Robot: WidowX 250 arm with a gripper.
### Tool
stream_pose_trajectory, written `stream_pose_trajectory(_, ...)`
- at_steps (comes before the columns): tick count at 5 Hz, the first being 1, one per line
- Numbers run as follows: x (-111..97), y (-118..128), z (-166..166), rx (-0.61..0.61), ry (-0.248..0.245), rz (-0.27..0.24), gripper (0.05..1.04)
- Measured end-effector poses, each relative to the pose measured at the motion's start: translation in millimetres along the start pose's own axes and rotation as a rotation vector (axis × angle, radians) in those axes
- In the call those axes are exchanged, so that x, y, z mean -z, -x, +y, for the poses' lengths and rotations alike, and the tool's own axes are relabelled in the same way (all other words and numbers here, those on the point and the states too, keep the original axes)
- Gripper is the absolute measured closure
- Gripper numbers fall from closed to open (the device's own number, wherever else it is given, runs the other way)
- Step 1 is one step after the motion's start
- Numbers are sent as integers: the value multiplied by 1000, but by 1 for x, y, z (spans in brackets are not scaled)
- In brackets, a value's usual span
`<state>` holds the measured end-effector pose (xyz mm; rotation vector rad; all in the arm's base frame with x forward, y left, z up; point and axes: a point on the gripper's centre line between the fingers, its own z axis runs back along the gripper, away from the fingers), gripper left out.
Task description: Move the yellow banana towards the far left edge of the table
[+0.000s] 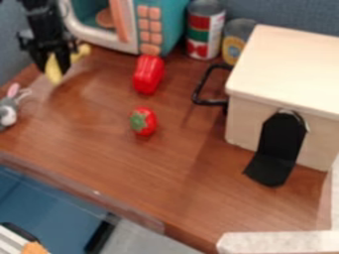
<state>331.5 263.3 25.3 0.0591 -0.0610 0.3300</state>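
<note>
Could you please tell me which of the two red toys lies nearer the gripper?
The longer, all-red one, just in front of the toy microwave. The other red toy, farther from the gripper, has a green cap.

Single fixed camera above table's front side, looking down at slant toward toy microwave (147, 30), fairly near.

Things around the strawberry (149, 121)
Behind it is the pepper (149, 74), farther behind the microwave (173, 25); at right the box (285, 69); at left the mouse (7, 108)
</note>
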Motion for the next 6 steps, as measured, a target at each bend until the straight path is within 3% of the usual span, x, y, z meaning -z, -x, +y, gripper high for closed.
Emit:
stream_pose_trajectory(1, 7, -5, 6, 6, -29, 9, 547)
stream_pose_trajectory(2, 8, -4, 7, 20, -34, 8, 469)
stream_pose_trajectory(3, 7, 2, 4, 32, -23, 11, 171)
stream_pose_trajectory(4, -25, -3, 3, 45, -14, -37, 69)
stream_pose_trajectory(5, -57, 0, -5, 96, -14, -92, 73)
stream_pose_trajectory(6, -63, 6, -11, 130, -25, -86, 80)
